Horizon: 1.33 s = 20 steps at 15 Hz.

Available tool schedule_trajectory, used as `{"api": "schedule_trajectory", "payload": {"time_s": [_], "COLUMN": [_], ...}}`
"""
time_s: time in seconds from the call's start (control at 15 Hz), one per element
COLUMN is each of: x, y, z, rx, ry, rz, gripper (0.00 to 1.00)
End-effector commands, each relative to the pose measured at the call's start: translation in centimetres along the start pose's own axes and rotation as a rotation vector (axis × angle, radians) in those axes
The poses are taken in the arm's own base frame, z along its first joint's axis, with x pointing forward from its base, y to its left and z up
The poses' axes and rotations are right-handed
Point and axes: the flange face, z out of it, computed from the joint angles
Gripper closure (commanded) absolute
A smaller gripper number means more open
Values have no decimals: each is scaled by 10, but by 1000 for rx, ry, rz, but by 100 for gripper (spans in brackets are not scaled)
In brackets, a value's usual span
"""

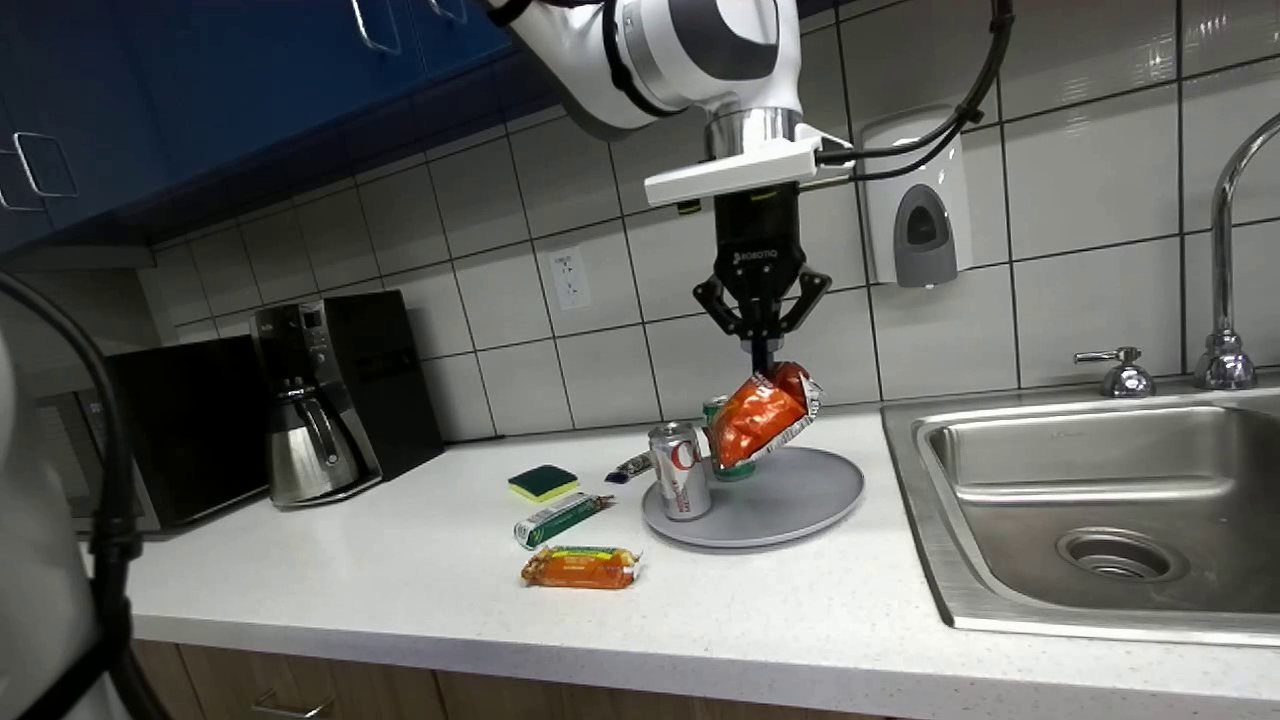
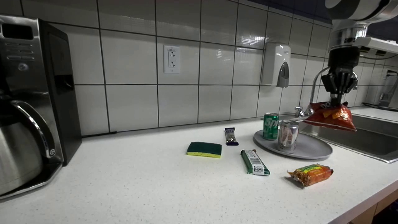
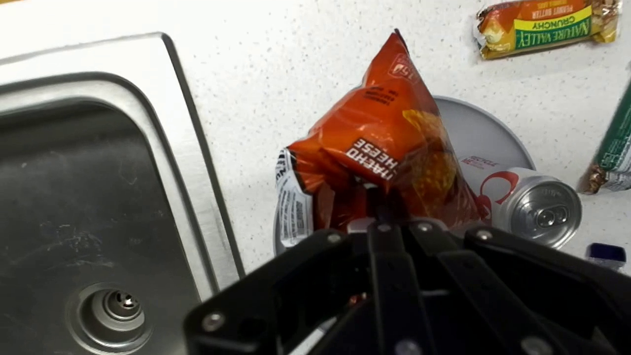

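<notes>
Orange foil gleams on the chip bag [image 1: 762, 425], which hangs tilted above the grey plate [image 1: 800, 505], a fold of it clamped between the fingers of the gripper [image 1: 762, 362]. A silver can [image 1: 682, 478] stands on the plate just beside it, with a green can [image 2: 270, 127] near that one.

The hold looks like the weak point. Only a small fold of slick foil seems caught, so a jerk of the arm [image 1: 700, 60] could let the bag slip, while a harder squeeze could split it or crush what is inside. If it swings, the hanging end could tip the silver can, which stands close to the plate's edge. A fall to the side could land it on the counter [image 2: 149, 186] or toward the sink [image 1: 932, 520], whose rim runs near the plate.

The exact pinch is hard to make out: in the wrist view, black fingers and creased foil cover it. How full the bag is cannot be told. In an exterior view the bag and silver can hide much of the green can [image 1: 738, 470]. The wrist view's right edge cuts off the green-wrapped bar [image 3: 616, 143], and every view cuts off the sink.
</notes>
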Motion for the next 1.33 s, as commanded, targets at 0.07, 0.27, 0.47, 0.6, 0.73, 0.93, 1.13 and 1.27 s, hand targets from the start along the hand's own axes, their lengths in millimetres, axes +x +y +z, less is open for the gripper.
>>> {"api": "schedule_trajectory", "payload": {"time_s": [0.07,0.27,0.47,0.6,0.73,0.93,1.13,1.27], "x": [-28,-36,-41,-45,-49,-53,-57,-59], "y": [12,20,30,37,45,57,68,74], "z": [-3,6,19,26,33,43,57,68], "rx": [0,3,7,10,10,10,7,4], "ry": [-7,-9,-12,-11,-8,0,6,8], "rz": [19,35,55,74,94,120,143,154], "gripper": [100,100,100,100,100,100,100,100]}}
